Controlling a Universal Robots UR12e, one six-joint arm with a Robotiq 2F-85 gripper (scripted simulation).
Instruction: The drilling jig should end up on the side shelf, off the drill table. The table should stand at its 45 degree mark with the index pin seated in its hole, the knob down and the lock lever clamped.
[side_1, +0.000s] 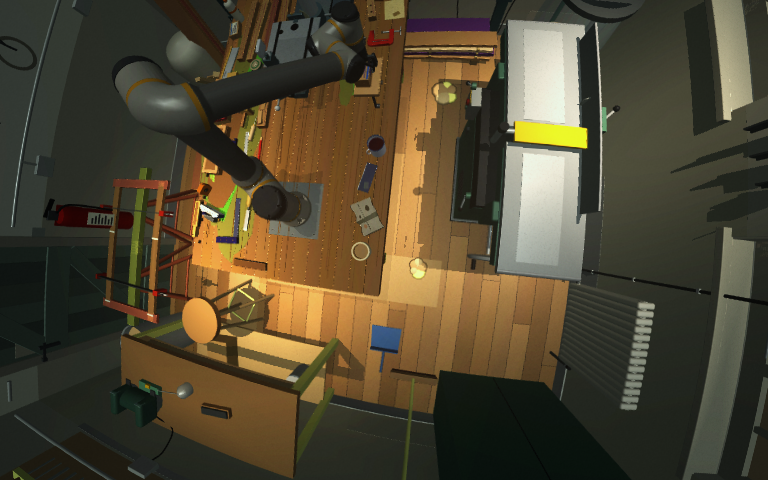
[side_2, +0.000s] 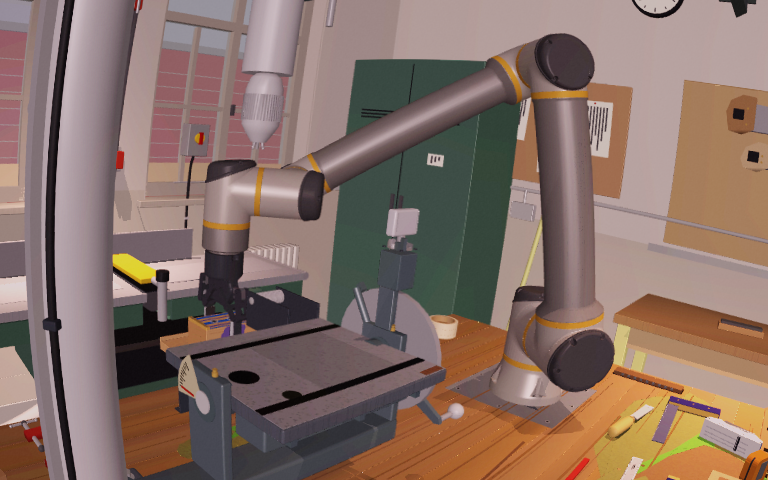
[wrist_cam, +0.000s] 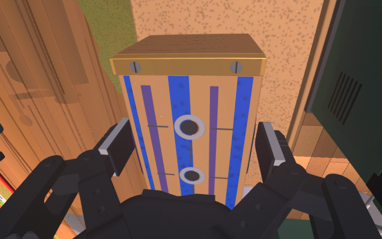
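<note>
At the far end of the workbench, behind the drill table (side_2: 306, 368), the wooden drilling jig (wrist_cam: 191, 126) with blue and purple stripes and two bushed holes rests on the side shelf (side_2: 187, 338). My gripper (wrist_cam: 191, 149) is open around the jig (side_2: 210, 325) and holds nothing, its fingers standing on either side of it. The grey table top is bare and lies nearly level, with an angle scale (side_2: 190, 385) at its near corner. A lever with a white ball knob (side_2: 453, 411) sticks out on its right side. The index pin is too small to make out.
Behind the shelf stand a table saw (side_2: 170, 277) with a yellow block and a green cabinet (side_2: 419, 187). The drill head (side_2: 263, 85) hangs above the table. A tape roll (side_2: 444, 325) and hand tools (side_2: 668, 421) lie on the bench to the right.
</note>
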